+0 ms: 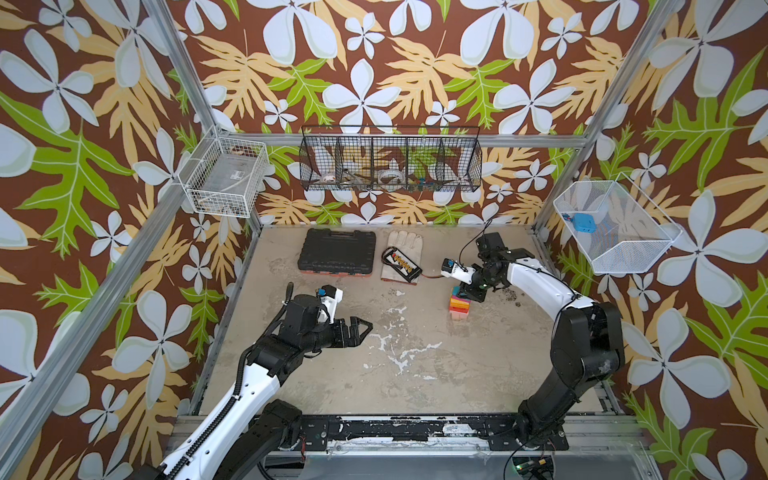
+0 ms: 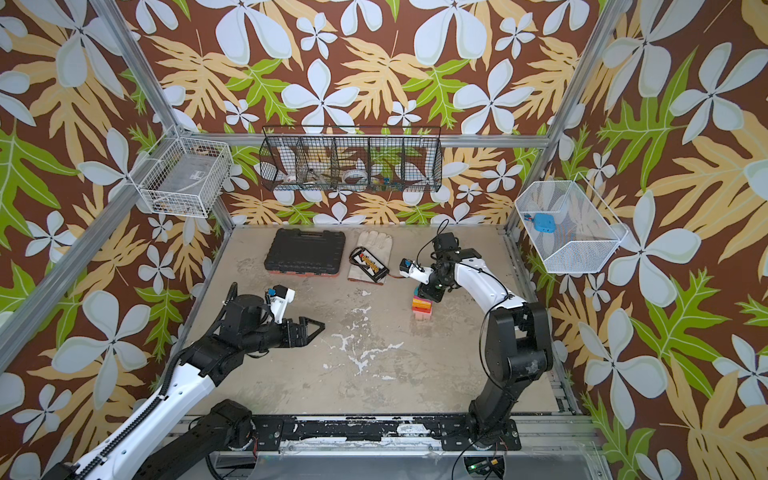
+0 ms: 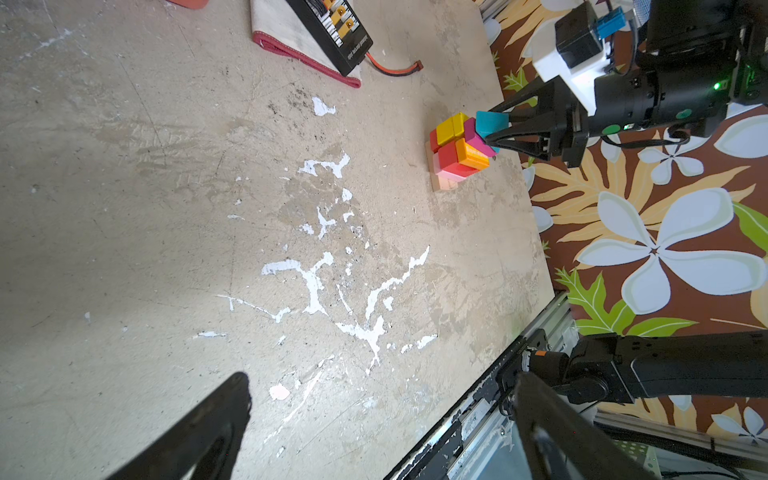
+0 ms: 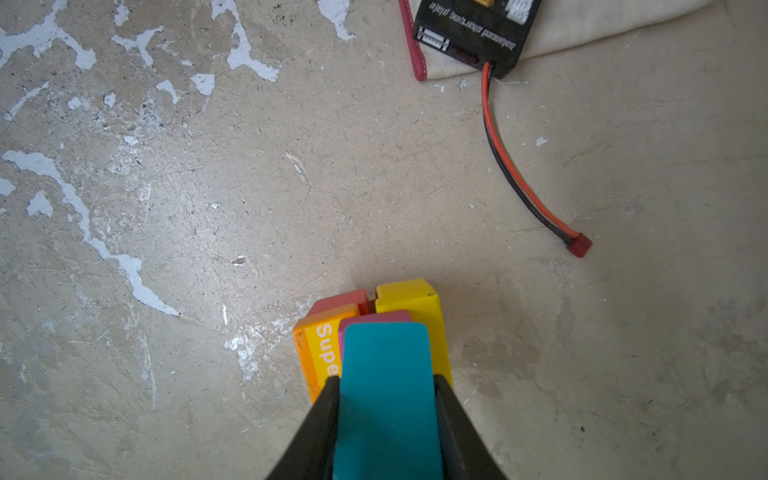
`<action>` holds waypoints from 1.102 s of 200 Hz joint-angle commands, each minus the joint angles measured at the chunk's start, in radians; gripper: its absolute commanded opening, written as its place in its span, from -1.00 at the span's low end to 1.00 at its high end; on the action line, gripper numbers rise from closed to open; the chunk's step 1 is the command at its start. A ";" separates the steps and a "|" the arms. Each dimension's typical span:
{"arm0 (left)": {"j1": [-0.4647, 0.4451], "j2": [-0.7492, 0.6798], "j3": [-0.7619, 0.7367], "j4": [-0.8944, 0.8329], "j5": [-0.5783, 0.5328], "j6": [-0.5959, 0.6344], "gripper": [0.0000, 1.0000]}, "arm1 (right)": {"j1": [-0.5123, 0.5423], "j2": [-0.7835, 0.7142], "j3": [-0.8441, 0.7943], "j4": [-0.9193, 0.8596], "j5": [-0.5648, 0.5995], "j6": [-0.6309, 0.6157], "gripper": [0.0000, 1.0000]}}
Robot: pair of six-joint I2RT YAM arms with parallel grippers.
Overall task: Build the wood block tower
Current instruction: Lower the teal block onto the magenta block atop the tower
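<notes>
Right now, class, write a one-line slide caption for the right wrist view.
Right gripper flanking the teal block on top of the tower, black charging plate lying nearby.

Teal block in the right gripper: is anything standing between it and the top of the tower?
Nothing visible does. The teal block, flanked by the right gripper, sits directly against the magenta layer at the top of the tower, with nothing else between them. The left gripper hangs open, well away.
</notes>
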 commanded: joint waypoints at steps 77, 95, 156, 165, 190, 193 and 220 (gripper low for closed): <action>0.000 -0.002 0.000 0.015 0.002 0.010 0.99 | 0.000 -0.006 -0.003 0.001 0.017 -0.012 -0.24; -0.001 -0.002 0.000 0.015 0.003 0.011 1.00 | 0.000 -0.004 0.000 -0.007 0.011 -0.019 -0.30; 0.000 -0.002 0.000 0.015 0.003 0.011 1.00 | 0.000 -0.004 0.003 -0.018 0.000 -0.035 -0.29; 0.000 -0.002 0.000 0.015 0.003 0.011 1.00 | 0.000 -0.004 0.003 -0.019 0.000 -0.037 -0.29; 0.000 -0.002 0.000 0.016 0.003 0.011 0.99 | 0.000 -0.004 0.006 -0.028 -0.009 -0.048 -0.30; 0.000 -0.003 0.000 0.016 0.003 0.011 0.99 | 0.000 -0.004 0.006 -0.029 -0.009 -0.049 -0.30; 0.000 -0.001 0.000 0.014 0.003 0.011 1.00 | 0.000 -0.004 0.006 -0.038 -0.008 -0.062 -0.30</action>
